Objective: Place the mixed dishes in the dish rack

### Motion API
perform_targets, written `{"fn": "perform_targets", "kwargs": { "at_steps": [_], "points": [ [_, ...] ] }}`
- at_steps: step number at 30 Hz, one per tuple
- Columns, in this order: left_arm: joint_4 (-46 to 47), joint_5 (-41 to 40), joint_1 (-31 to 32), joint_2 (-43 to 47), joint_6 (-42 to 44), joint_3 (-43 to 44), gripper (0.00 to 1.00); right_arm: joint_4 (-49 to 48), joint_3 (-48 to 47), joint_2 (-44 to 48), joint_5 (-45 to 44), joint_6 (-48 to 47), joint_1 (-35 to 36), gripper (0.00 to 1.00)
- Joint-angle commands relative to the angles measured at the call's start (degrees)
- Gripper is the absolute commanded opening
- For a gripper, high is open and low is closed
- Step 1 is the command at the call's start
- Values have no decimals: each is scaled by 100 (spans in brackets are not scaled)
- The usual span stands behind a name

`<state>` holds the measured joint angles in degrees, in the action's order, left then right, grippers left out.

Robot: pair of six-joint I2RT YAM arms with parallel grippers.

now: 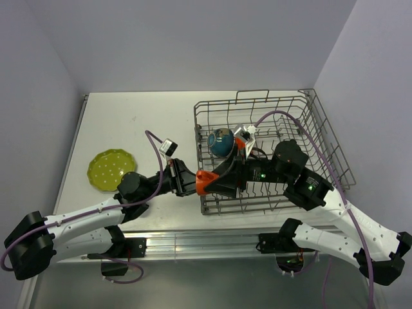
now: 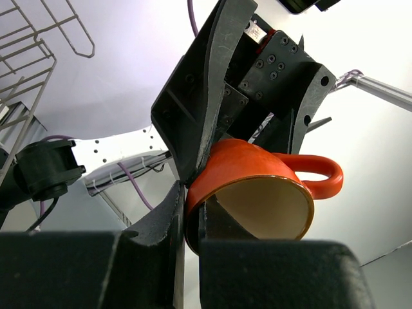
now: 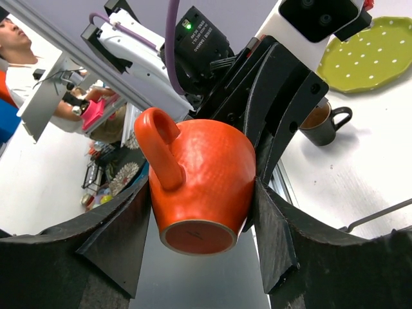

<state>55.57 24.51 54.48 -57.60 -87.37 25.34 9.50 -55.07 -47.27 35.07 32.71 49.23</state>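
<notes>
The small orange cup (image 1: 205,182) hangs in the air between both arms, just off the near left corner of the dish rack (image 1: 322,129). My left gripper (image 2: 192,212) is shut on its rim, one finger inside the cream interior and one outside. The cup (image 2: 257,187) has its handle pointing up. My right gripper (image 3: 201,187) is closed round the cup's body (image 3: 203,180), a pad against each side and the base facing the camera. A blue bowl (image 1: 221,141) sits in the rack. The yellow-green plate (image 1: 111,169) lies on the table at the left.
In the right wrist view a dark brown mug (image 3: 322,122) stands on the table near the yellow-green plate (image 3: 376,51). The rack's wire wall (image 2: 38,58) shows at the upper left of the left wrist view. Both forearms cross the table's near edge.
</notes>
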Motion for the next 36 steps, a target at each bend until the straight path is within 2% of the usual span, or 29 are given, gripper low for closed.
{"fn": "perform_targets", "kwargs": {
  "at_steps": [1,4,6,9,12,14,16,17,18,19,22,26,36],
  "points": [
    [340,19,98,-58,-43,76,0,-378,58,-81,96,-81,78,39],
    [436,-8,98,-67,-148,76,0,-431,93,-107,193,-116,95,46],
    [498,-60,98,-76,-210,50,0,-431,84,-116,219,-168,113,46],
    [569,-96,98,-102,-289,23,0,-466,93,-151,281,-221,148,36],
    [666,-61,98,-128,-359,-12,0,-466,75,-213,316,-230,183,2],
    [639,-26,98,-128,-307,-3,0,-440,58,-213,263,-239,209,0],
    [595,27,98,-120,-237,-20,29,-422,49,-160,142,-230,218,0],
    [587,45,98,-111,-210,-47,47,-388,40,-143,114,-221,210,0],
    [604,62,89,-102,-175,-99,80,-344,14,-125,71,-247,210,0],
    [587,132,89,-85,-114,-117,89,-352,5,-90,44,-221,210,0],
    [542,281,89,-67,9,-179,99,-326,-13,-90,79,-177,210,0],
    [674,361,54,-14,27,-293,99,-194,-39,-46,-70,-221,218,0],
    [-10,370,-499,899,45,-951,99,561,-258,445,-597,-484,210,0]
  ]
}}
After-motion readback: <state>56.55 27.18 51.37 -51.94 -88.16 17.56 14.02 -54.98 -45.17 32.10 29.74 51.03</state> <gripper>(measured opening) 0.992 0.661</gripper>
